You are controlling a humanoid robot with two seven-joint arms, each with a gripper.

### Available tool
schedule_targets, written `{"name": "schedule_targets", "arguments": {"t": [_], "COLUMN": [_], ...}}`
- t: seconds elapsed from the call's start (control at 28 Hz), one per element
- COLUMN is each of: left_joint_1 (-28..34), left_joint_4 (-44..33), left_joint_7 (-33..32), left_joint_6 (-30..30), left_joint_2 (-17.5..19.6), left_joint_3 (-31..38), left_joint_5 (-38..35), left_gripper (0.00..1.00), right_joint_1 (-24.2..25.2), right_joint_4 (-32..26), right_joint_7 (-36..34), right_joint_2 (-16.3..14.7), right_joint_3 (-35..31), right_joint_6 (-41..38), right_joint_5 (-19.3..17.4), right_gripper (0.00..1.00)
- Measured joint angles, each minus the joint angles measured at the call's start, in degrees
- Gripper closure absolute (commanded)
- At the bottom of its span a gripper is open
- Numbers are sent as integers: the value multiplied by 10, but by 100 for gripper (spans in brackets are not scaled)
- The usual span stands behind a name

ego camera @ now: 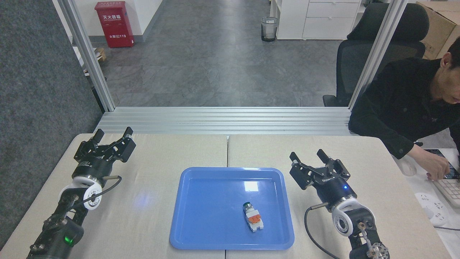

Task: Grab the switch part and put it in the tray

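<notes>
The switch part (pixel 252 218) lay inside the blue tray (pixel 201 230), in its right half, green-tipped end pointing away. The right hand (pixel 315 159) hovered over the worktop (pixel 363 172) just right of the tray, fingers spread wide and empty. The left hand (pixel 112 135) sat well apart at far left, likewise spread wide.

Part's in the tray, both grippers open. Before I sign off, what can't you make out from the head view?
- Switch part: its markings are too small, its underside hidden against the tray.
- Person's hand: what it holds is cut by the right edge.
- Left gripper, right gripper: pad faces too dark.
</notes>
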Motion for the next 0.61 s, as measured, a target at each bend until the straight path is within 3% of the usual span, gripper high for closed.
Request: {"name": "schedule_targets", "arguments": {"t": [0.61], "left_joint_1": [-1], "left_joint_4": [0], "left_joint_7": [0], "left_joint_6": [0], "left_joint_2": [0], "left_joint_3": [0], "left_joint_5": [0], "left_gripper": [0], "right_joint_1": [2], "right_joint_4": [37], "right_joint_7": [-13], "right_joint_2": [-67], "right_joint_3": [-71], "right_joint_6": [9], "right_joint_5": [-30], "right_gripper": [0]}}
